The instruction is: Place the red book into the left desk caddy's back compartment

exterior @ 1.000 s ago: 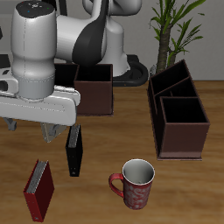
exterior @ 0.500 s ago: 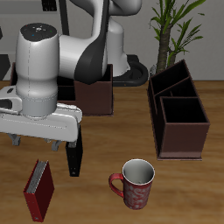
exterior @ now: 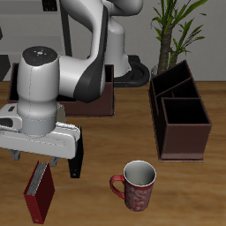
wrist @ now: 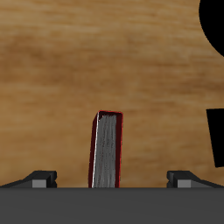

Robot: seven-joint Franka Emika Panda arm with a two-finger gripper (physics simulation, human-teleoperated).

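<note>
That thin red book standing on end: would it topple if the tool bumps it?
Probably. The red book stands upright on a narrow edge, so a sideways nudge could tip it. Its hard cover looks stiff, so squeezed between the fingers it should hardly bend.

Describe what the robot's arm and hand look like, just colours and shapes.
The arm is built of rounded, glossy white segments with dark grey to black bands at the joints. Its last link is a fat white cylinder with a dark round cap on top. The hand is a wide, flat, light grey bar with two short dark fingers underneath. No cables show.
</note>
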